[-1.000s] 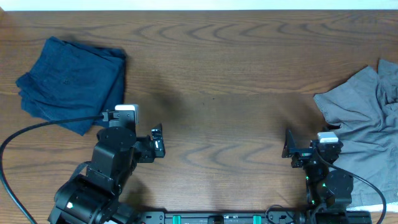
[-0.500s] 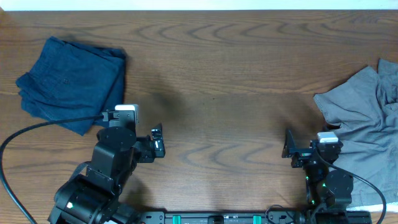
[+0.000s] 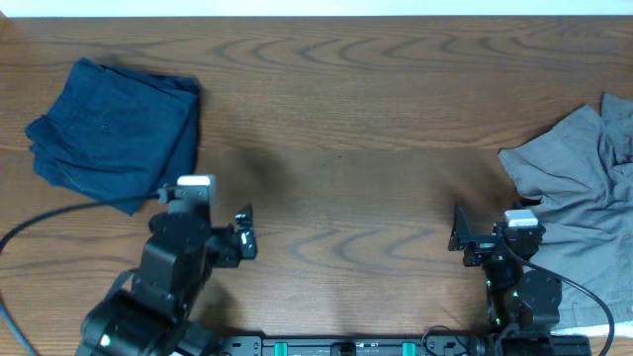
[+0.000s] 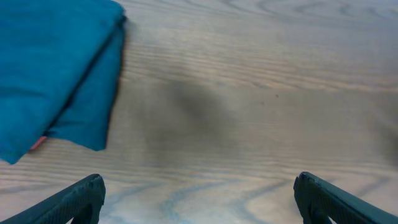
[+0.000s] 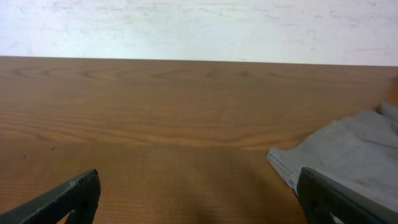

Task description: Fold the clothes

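The navy shorts (image 3: 114,133) lie folded into a compact, roughly square stack of several layers on the table (image 3: 346,119), flat on the wood; the fold edges are stacked along the right side; in the left wrist view the navy shorts (image 4: 53,68) fill the upper left corner, and a small coral-red scrap (image 4: 38,143) shows at their lower edge; whether it lies under or inside the stack cannot be told.

The grey garment (image 3: 574,198) lies well apart from the navy shorts, across the table to their right; it is crumpled and unfolded, spread loosely with creases, and part of it runs out of frame; in the right wrist view one hemmed corner of the grey garment (image 5: 345,155) lies flat on the wood.

The left gripper (image 3: 245,229) stands to the right of the near right corner of the navy shorts, apart from the fabric; its jaws are spread wide and hold nothing, as the left wrist view (image 4: 199,199) confirms.

The right gripper (image 3: 460,229) stands far to the right of the navy shorts, near the grey garment but not touching it; its jaws are likewise spread wide and empty (image 5: 199,193).

A black cable (image 3: 59,213) curves across the wood just below the near edge of the navy shorts.
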### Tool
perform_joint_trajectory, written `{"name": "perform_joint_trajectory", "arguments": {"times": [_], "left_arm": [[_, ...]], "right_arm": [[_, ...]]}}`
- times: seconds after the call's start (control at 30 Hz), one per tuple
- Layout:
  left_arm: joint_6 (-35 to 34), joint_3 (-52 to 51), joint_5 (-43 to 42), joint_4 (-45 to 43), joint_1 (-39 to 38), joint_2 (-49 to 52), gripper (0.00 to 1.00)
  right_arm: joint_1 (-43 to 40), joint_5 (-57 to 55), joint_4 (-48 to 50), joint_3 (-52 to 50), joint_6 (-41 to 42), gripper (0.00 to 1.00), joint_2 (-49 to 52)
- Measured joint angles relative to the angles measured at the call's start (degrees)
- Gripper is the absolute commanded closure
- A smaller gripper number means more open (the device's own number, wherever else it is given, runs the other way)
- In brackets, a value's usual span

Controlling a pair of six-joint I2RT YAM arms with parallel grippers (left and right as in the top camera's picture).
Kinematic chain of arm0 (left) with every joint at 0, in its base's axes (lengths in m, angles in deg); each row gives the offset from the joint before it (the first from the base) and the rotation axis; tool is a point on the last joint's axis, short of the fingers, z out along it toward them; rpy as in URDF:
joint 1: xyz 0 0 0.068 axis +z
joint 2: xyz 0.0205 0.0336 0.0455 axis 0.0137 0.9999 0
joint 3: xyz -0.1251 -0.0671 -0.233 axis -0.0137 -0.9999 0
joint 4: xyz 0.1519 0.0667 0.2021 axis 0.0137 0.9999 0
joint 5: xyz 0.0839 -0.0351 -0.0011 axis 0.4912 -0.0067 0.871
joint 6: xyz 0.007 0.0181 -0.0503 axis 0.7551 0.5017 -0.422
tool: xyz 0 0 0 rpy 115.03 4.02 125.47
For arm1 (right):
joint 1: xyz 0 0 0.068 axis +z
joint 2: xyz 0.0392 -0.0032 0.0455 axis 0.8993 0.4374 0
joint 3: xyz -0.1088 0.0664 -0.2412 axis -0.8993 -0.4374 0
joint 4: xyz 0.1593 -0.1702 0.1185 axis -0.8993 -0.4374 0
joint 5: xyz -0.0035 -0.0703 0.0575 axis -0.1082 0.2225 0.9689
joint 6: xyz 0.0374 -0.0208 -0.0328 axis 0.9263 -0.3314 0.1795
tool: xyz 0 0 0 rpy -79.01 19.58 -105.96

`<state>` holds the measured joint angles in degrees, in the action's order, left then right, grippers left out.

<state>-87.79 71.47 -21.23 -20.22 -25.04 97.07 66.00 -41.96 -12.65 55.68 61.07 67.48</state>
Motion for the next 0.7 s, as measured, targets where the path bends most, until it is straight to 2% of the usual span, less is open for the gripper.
{"name": "perform_joint_trajectory", "arguments": {"times": [0.1,0.43,0.7], "left_arm": [[0.4,-5.3,0.4,-4.0,2.0,-5.3,0.02],[0.9,-29.5,1.2,-27.1,8.6,-23.0,0.02],[9.1,-41.1,1.2,-44.6,10.9,-30.0,0.02]], "right_arm": [[0.0,0.0,0.0,0.0,0.0,0.01,0.0],[0.0,0.0,0.0,0.0,0.0,0.01,0.0],[0.0,0.0,0.0,0.0,0.0,0.01,0.0]]}}
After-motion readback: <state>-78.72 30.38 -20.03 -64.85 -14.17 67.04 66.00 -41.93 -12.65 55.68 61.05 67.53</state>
